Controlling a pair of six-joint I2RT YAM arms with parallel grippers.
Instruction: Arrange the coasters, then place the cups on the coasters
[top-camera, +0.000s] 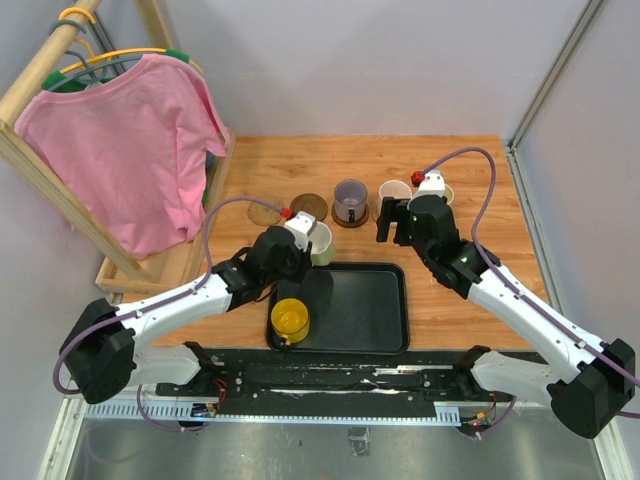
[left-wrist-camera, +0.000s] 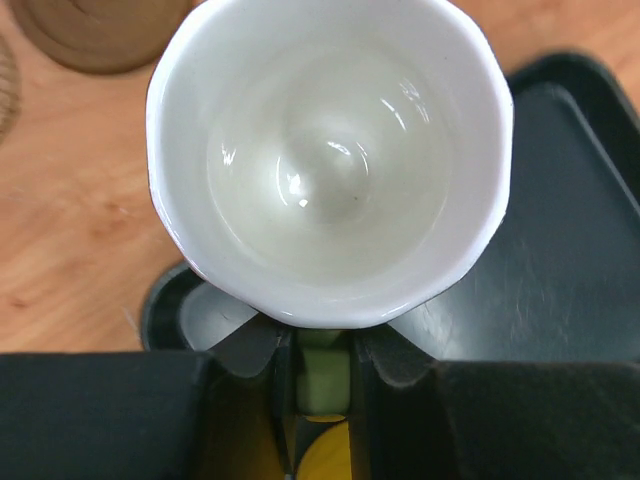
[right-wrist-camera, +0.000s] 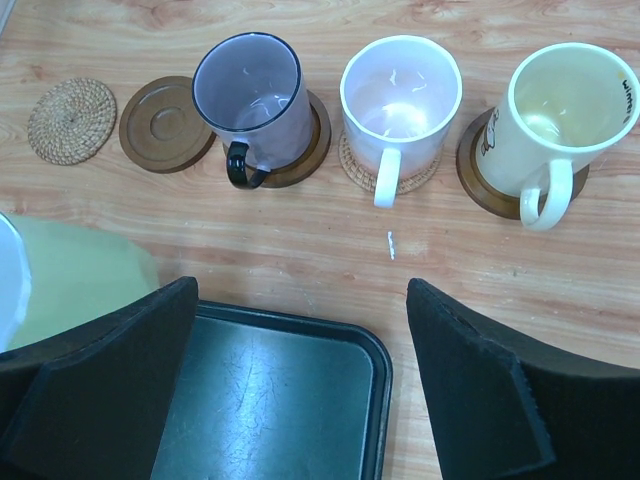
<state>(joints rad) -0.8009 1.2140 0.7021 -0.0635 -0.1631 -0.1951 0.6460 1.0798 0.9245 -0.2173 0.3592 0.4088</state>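
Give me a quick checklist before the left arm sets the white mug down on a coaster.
1. Grip: left gripper closed on the white mug by its handle: ok.
2. Free spot: brown coaster and woven coaster both bare: ok.
3. Other arm: right gripper open, empty, between the tray and the coaster row, off to the side of the bare coasters: ok.
4. Mug lifted clear of the tray: ok.
5. Room beside the purple mug next to the brown coaster: ok.
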